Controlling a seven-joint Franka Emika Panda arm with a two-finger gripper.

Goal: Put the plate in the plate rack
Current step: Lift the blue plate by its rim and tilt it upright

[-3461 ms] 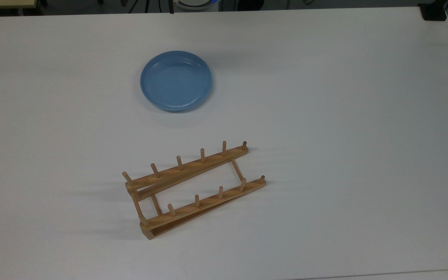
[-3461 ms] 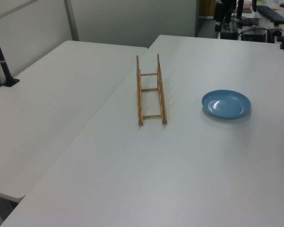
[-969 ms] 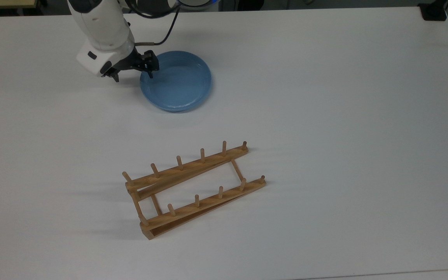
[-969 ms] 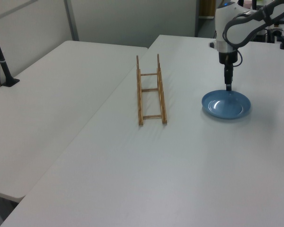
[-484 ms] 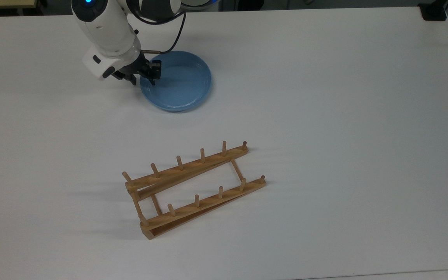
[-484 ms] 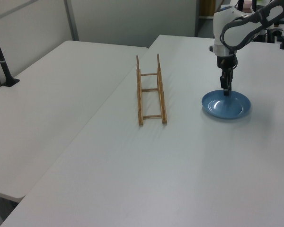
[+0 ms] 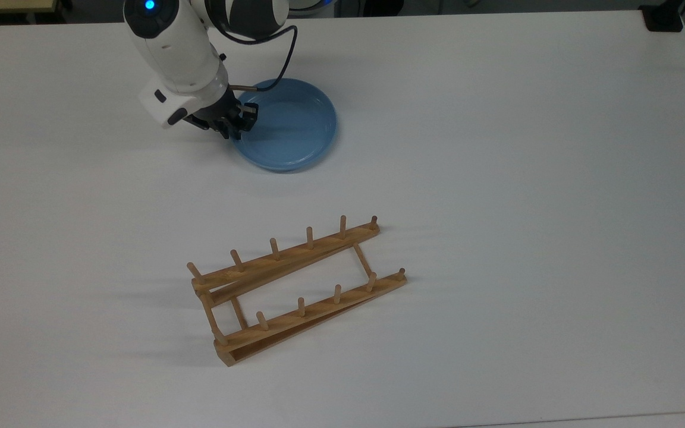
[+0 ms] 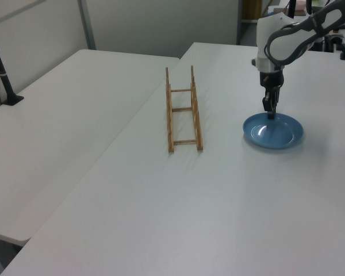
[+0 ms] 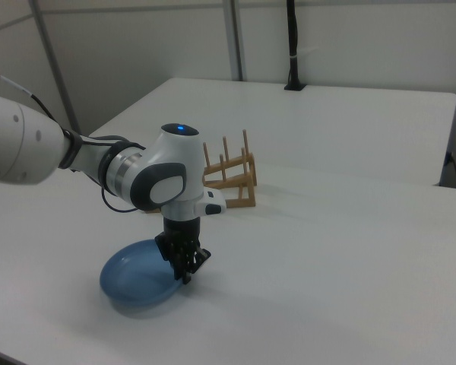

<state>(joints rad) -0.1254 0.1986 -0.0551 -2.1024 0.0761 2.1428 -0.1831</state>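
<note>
Grasping was the step in hand: my hand [image 7: 236,128] was pinching the rim of the plate [image 7: 292,128] near the worktop's [image 7: 527,178] far edge. Next I needed to lift it toward the plate rack [image 7: 295,291], well apart.

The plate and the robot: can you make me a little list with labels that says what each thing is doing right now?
plate: light blue, right way up, gripped at its rim on the top view's left
gripper: shut on the plate's rim
rack: wooden, no plate in it, apart from the plate
table: white, holds the rack
job: plate not yet in the rack
</note>
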